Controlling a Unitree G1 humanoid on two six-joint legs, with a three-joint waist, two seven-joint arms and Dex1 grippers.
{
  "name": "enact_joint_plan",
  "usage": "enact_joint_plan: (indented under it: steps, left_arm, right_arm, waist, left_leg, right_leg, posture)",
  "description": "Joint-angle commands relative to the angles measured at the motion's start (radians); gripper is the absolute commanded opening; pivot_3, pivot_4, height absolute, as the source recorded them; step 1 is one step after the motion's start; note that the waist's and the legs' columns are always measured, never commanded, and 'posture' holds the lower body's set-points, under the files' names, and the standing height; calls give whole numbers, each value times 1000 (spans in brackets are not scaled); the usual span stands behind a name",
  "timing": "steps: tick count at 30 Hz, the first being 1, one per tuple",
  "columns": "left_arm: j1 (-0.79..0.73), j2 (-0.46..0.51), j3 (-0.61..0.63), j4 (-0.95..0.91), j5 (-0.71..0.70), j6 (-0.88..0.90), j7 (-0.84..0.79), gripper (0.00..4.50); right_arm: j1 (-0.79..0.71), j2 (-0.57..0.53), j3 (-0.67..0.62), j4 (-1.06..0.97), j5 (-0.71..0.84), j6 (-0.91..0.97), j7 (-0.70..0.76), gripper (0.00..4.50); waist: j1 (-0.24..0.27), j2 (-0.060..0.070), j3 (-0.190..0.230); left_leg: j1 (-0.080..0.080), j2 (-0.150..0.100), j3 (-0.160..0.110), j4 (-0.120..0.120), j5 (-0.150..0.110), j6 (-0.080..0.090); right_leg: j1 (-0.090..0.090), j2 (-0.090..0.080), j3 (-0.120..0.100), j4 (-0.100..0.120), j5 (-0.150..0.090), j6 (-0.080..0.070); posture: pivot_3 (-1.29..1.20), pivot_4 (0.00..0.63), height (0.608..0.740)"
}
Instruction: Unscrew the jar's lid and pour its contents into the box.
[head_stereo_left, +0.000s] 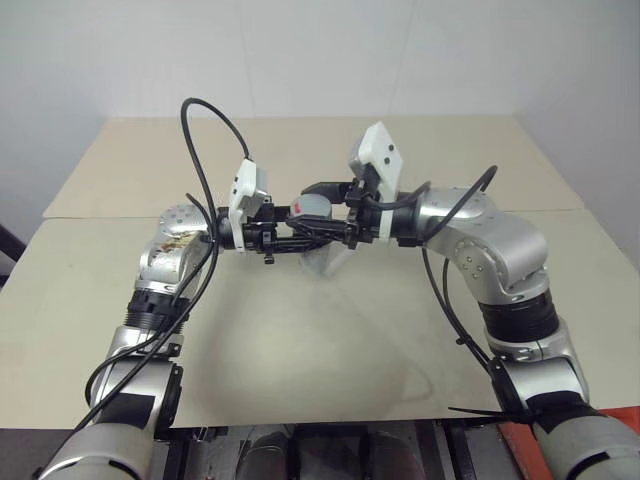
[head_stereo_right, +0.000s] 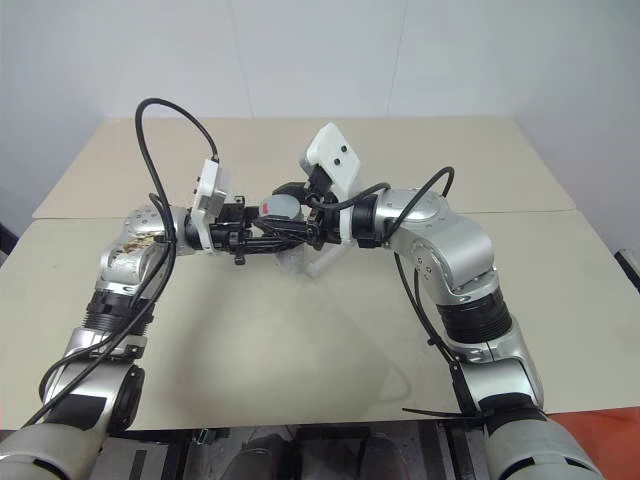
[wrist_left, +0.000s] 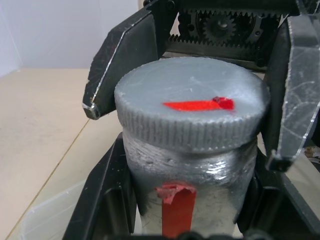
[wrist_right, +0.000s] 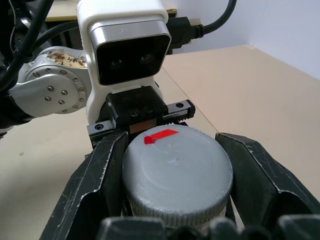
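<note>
The right gripper (wrist_right: 172, 200) has its two black fingers (wrist_right: 95, 185) pressed against opposite sides of the lid (wrist_right: 176, 170), a grey ribbed cap with a red mark on top. From the left wrist camera you can see more: the lid still sits on the jar (wrist_left: 187, 185), and the left gripper (wrist_left: 190, 220) is clamped on the jar's silvery body, a red stripe running down its side (that stripe is hidden in the right wrist view). The head cameras show both arms meeting, grippers pointing at each other, with the jar held up above the table (head_stereo_left: 330, 340) between them. Just below and behind the jar, partly hidden, the clear box (head_stereo_right: 318, 262) rests on the table; a corner of it also shows in the left wrist view.
</note>
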Motion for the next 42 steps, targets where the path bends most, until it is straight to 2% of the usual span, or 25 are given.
enact_joint_plan:
  steps: [1,5,7,9,14,18,20,22,24,29,32,37,42]
  left_arm:
    - [4,32,21,-36,-29,-33,-79,2053]
    - [2,53,25,-78,-70,-38,-178,2053]
    - [1,54,22,-108,-89,-20,-208,2053]
    - [3,55,15,-139,-101,-3,-229,2053]
    - [31,50,12,-220,-120,31,-219,2053]
    - [52,47,16,-240,-110,32,-192,2053]
    - [56,53,24,-226,-99,28,-182,2053]
    - [57,59,32,-211,-90,28,-171,2053]
    - [57,65,44,-193,-83,33,-152,2053]
    - [53,67,80,-123,-51,19,-69,2053]
    - [48,53,74,-90,-26,-4,-27,2053]
    - [33,31,50,-35,-6,-32,-12,2053]
    - [12,19,39,-4,5,-42,-16,2053]
  right_arm:
    - [-15,-24,-38,34,23,-124,148,2759]
    - [-49,-32,5,221,11,-335,473,2759]
    - [-105,-10,43,377,-8,-441,657,2759]
    - [-172,24,67,540,-6,-510,781,2759]
    - [-283,52,195,760,68,-646,817,2759]
    - [-321,74,221,832,82,-694,817,2759]
    - [-322,72,204,842,69,-690,817,3465]
    - [-313,59,176,833,49,-677,817,3887]
    - [-282,34,138,786,20,-672,775,4437]
    - [-146,-55,43,508,-37,-581,557,4437]
    - [-48,-99,-13,290,-2,-452,448,4437]
    - [15,-79,-46,76,12,-268,260,4437]
    - [-6,-9,-30,29,-10,-171,137,4437]
  waist:
    - [0,0,0]
    - [-2,0,0]
    - [-5,0,0]
    - [-10,0,0]
    - [-24,1,0]
    - [-25,1,1]
    - [-22,1,1]
    - [-21,1,1]
    - [-21,1,1]
    - [-14,1,1]
    - [-5,1,1]
    - [-6,1,1]
    - [-2,1,1]
  left_leg:
    - [0,0,0,0,0,0]
    - [0,0,0,0,0,0]
    - [0,0,1,0,0,0]
    - [1,0,1,0,0,0]
    - [2,1,1,0,0,0]
    - [1,1,0,1,1,-1]
    - [1,1,0,1,1,-1]
    - [1,1,-1,1,1,-1]
    - [1,1,0,1,1,-1]
    - [1,1,0,1,1,-1]
    - [1,2,0,1,1,-2]
    - [2,1,2,1,1,-2]
    - [2,0,2,1,1,-2]
  right_leg:
    - [0,0,0,0,0,0]
    - [0,0,0,0,0,0]
    - [0,0,1,0,0,0]
    - [0,1,1,0,0,0]
    - [-1,1,2,2,0,0]
    - [-1,1,1,3,0,0]
    - [-1,1,1,4,0,0]
    - [0,0,1,4,0,0]
    - [-1,0,1,4,0,0]
    - [-1,0,1,5,0,0]
    - [-2,-1,1,6,0,0]
    - [-2,-1,1,6,0,0]
    - [-2,-1,1,6,0,0]
  posture:
    - [0,150,740]
    - [0,150,740]
    - [0,150,740]
    - [0,150,740]
    - [0,150,740]
    - [0,150,740]
    - [0,150,740]
    - [0,150,740]
    - [0,150,740]
    - [0,150,740]
    - [0,150,740]
    - [0,150,740]
    - [0,150,740]
